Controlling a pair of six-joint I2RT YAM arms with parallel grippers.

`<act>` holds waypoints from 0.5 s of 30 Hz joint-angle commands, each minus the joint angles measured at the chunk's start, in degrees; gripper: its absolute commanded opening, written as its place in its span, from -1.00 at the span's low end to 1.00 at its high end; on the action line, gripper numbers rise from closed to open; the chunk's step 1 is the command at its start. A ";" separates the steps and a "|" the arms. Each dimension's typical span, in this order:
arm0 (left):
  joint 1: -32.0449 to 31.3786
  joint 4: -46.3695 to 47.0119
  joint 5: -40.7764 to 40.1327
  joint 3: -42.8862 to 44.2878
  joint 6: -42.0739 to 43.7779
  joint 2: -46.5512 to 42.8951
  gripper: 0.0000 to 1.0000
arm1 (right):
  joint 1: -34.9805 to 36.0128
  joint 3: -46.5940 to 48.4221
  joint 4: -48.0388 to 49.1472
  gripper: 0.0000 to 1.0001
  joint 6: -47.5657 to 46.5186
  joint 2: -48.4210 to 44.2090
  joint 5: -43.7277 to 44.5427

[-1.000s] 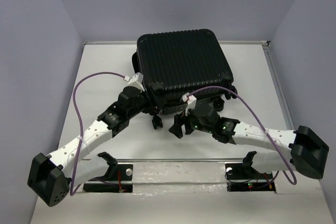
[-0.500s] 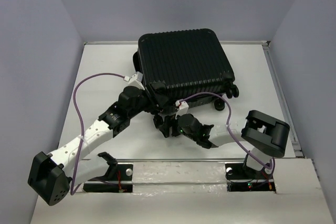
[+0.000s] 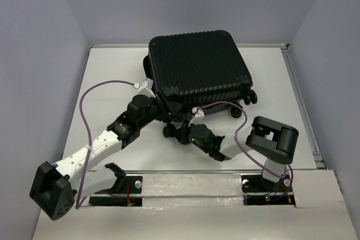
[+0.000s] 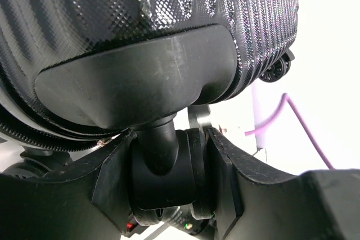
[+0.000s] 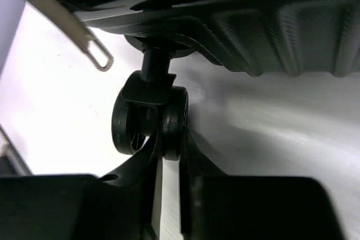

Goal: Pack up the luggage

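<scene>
The luggage (image 3: 197, 66), a black ribbed hard-shell suitcase, lies closed at the back middle of the table. My left gripper (image 3: 162, 114) is at its near left corner. In the left wrist view that gripper (image 4: 169, 164) is shut on a black caster wheel (image 4: 163, 178) under the corner cap (image 4: 140, 88). My right gripper (image 3: 171, 131) sits just in front of the same edge. In the right wrist view the right gripper (image 5: 170, 150) pinches one disc of a double wheel (image 5: 135, 122). Two more wheels (image 3: 250, 97) show at the near right corner.
Purple cables (image 3: 84, 105) loop from both wrists over the white table (image 3: 112, 77). A metal zip pull (image 5: 97, 55) hangs near the right gripper's wheel. A rail (image 3: 191, 175) with two black mounts runs along the near edge. Grey walls close in the sides and back.
The right arm has folded back at the elbow. Its gripper has slid left to the near wheel and closed on it. The left arm holds still.
</scene>
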 commanded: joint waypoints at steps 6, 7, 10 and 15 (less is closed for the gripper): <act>-2.41 12.96 1.46 0.03 2.29 -2.58 -0.88 | -4.20 -3.11 17.15 -0.86 31.05 4.72 -19.10; -2.41 13.05 1.20 -0.15 2.29 -2.59 -0.88 | -4.20 -3.11 17.01 -0.86 31.08 5.44 -19.48; -2.76 13.05 0.50 -1.20 2.29 -3.02 -0.88 | -4.20 -2.58 6.87 -0.74 30.48 3.44 -15.29; -2.94 14.01 -0.38 -4.10 2.11 -3.29 -0.88 | -4.20 -4.25 -9.67 -0.08 25.90 -3.51 -5.44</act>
